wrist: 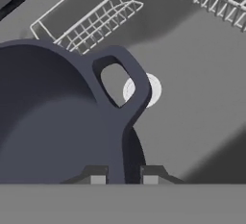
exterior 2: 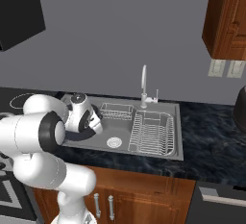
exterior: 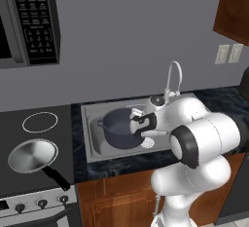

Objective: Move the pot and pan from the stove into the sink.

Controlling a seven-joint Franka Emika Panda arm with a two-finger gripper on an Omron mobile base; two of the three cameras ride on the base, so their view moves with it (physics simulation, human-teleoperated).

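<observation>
While gripper [wrist: 124, 179] clamps its rim, pot [exterior: 119, 127] inside sink [exterior: 92, 123], pan [exterior: 31, 155] on stove [exterior: 12, 123].

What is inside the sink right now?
The sink holds the dark pot, with the gripper at its rim. Wire racks and the round drain show too. The sink floor under the pot is covered.

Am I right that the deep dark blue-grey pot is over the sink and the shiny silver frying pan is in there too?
Not quite. The deep dark blue-grey pot is over the stainless steel sink, but the shiny silver frying pan sits on the black glass stove, as the left base view shows.
</observation>
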